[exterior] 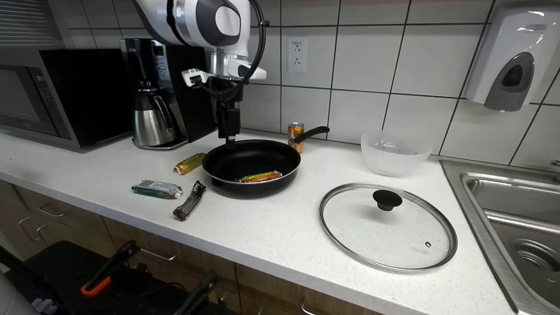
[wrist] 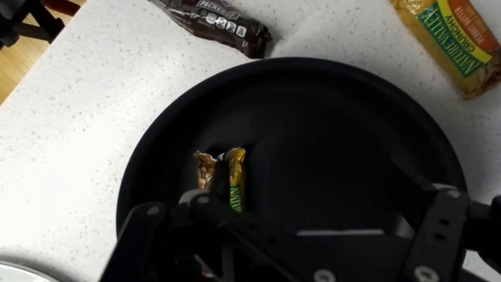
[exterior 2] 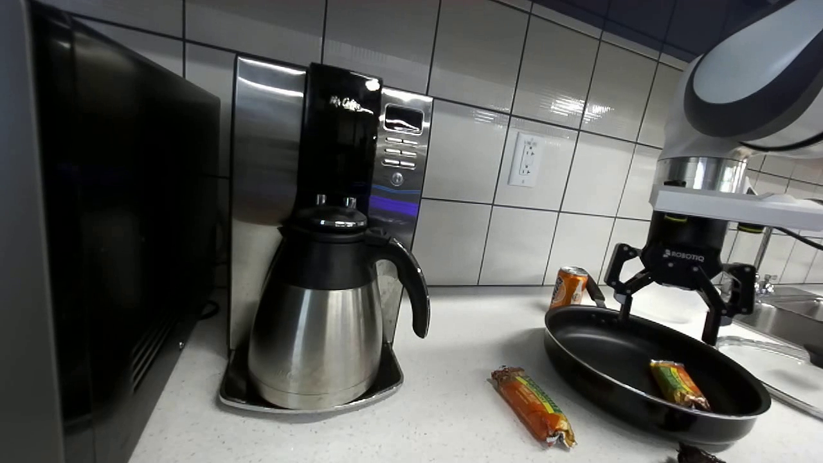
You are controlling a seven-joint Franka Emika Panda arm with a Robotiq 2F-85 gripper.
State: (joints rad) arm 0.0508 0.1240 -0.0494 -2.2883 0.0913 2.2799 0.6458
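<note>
The gripper (exterior 2: 667,326) reads ROBOTIQ, a golden wrapper (wrist: 446,47) NATURE VALLEY.

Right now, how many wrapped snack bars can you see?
4: one bar in the black pan; beside it on the counter, a yellow bar, a green bar and a dark brown bar. More could be hidden.

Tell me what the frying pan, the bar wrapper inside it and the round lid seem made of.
Frying pan: probably metal with a dark, satin coating; its edge catches a bright line.
Bar wrapper: glossy printed film, likely plastic or foil, with crinkled, shiny ends.
Round lid: clear, likely glass, since the counter shows through; its shiny edge looks metallic.
</note>
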